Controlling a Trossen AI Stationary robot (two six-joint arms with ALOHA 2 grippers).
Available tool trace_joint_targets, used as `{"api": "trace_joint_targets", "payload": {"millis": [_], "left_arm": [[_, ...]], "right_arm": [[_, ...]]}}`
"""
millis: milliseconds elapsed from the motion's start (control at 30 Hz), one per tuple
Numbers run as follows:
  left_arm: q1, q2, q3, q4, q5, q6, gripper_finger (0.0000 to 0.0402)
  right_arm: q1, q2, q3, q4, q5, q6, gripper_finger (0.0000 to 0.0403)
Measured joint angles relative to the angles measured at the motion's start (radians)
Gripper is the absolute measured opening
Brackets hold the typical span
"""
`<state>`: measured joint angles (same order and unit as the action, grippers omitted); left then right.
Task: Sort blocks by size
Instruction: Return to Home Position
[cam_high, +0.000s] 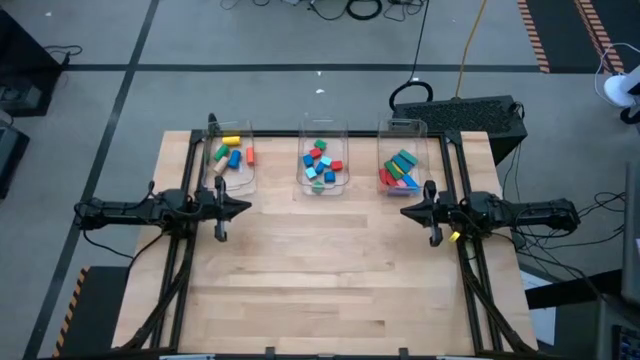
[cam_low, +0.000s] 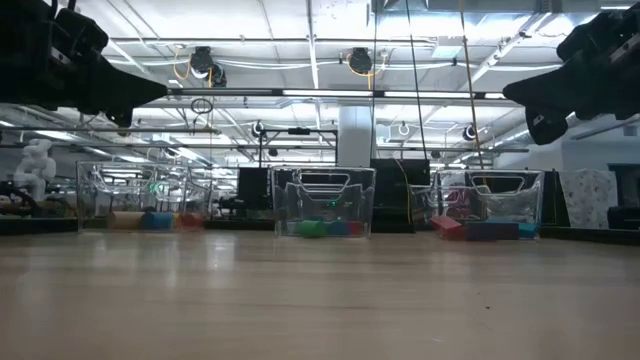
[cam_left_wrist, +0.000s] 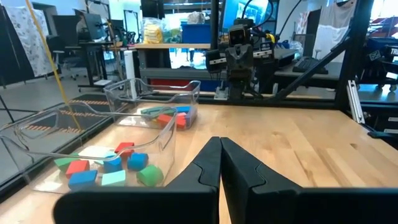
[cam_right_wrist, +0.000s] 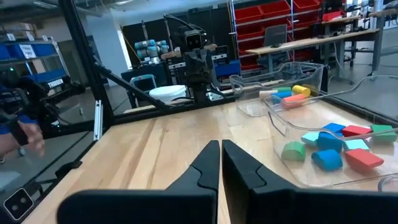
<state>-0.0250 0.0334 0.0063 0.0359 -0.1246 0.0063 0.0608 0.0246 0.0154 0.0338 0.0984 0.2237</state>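
Note:
The blocks lie in three clear bins along the table's far edge. The left bin (cam_high: 232, 155) holds small yellow, blue, red and green pieces. Red, blue and green cubes (cam_left_wrist: 112, 168) fill the middle bin (cam_high: 322, 165). Longer red, green and blue bars are in the right bin (cam_high: 402, 170). My left gripper (cam_high: 245, 208) hovers shut above the table's left side, pointing level toward the right. My right gripper (cam_high: 405, 211) hovers shut at the right side, facing it. Neither holds anything, as the wrist views show for my left gripper (cam_left_wrist: 220, 142) and my right gripper (cam_right_wrist: 220, 144).
Bare wooden tabletop (cam_high: 330, 270) stretches between the two grippers and toward the near edge. Dark frame rails (cam_high: 180, 290) run along both sides of the table. Beyond the table's left side, a person's hand (cam_right_wrist: 25, 134) shows in the right wrist view.

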Motion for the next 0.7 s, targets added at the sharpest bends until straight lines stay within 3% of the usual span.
{"api": "trace_joint_targets", "payload": {"millis": [233, 400, 700], "left_arm": [[0.0, 0.0, 0.0, 0.003, 0.0, 0.004, 0.0012], [0.0, 0.0, 0.0, 0.011, -0.008, 0.108, 0.0012], [0.0, 0.0, 0.0, 0.011, -0.008, 0.107, 0.0012]], "right_arm": [[0.0, 0.0, 0.0, 0.0, 0.0, 0.0, 0.0], [0.0, 0.0, 0.0, 0.0, 0.0, 0.0, 0.0], [0.0, 0.0, 0.0, 0.0, 0.0, 0.0, 0.0]]}}
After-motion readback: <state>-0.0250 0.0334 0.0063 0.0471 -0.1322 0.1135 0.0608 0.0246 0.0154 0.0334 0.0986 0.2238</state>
